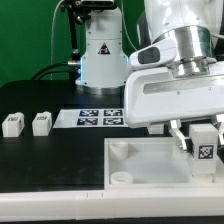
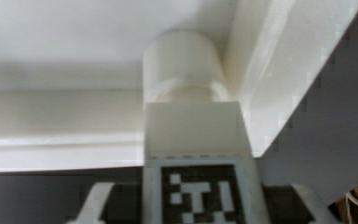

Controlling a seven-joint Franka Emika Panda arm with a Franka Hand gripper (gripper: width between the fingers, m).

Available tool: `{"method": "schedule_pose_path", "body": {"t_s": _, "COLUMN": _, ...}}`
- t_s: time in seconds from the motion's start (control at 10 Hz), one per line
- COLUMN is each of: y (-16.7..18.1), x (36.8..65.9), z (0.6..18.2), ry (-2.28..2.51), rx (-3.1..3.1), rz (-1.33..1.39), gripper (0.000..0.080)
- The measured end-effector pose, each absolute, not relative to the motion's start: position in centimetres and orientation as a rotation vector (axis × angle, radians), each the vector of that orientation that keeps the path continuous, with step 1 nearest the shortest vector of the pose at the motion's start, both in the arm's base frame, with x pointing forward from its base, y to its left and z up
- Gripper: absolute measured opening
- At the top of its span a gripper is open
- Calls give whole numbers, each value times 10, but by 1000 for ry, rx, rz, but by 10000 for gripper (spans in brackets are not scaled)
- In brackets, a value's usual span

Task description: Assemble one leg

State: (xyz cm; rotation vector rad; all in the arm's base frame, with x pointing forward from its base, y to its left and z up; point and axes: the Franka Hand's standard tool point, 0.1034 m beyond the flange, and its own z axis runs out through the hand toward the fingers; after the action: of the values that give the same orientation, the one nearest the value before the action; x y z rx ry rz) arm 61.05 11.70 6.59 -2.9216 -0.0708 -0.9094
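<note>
White two-finger gripper (image 1: 199, 141) at the exterior view's right, narrowed to the width of a small white leg (image 1: 206, 151) and clamped on it from both sides. Leg held upright, black-and-white tag facing the camera, over the right end of the large flat white panel (image 1: 140, 160); contact with the panel not discernible. Far off at the left, a spare leg (image 1: 12, 123) and a second spare leg (image 1: 41, 122), beside the marker board (image 1: 100, 118) on the black table (image 1: 50, 155).
</note>
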Motion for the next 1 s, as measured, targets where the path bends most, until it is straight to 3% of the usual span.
{"method": "schedule_pose_path", "body": {"t_s": 0.2, "y": 117, "x": 609, "z": 63, "ry": -72, "rx": -2931, "rz": -863, "gripper": 292}}
{"method": "schedule_pose_path", "body": {"t_s": 0.3, "y": 117, "x": 609, "z": 63, "ry": -72, "rx": -2932, "rz": -861, "gripper": 491}}
{"method": "schedule_pose_path", "body": {"t_s": 0.4, "y": 117, "x": 609, "z": 62, "ry": -72, "rx": -2933, "rz": -859, "gripper": 598}}
{"method": "schedule_pose_path", "body": {"t_s": 1.0, "y": 117, "x": 608, "z": 62, "ry": -72, "rx": -2933, "rz": -855, "gripper": 649}}
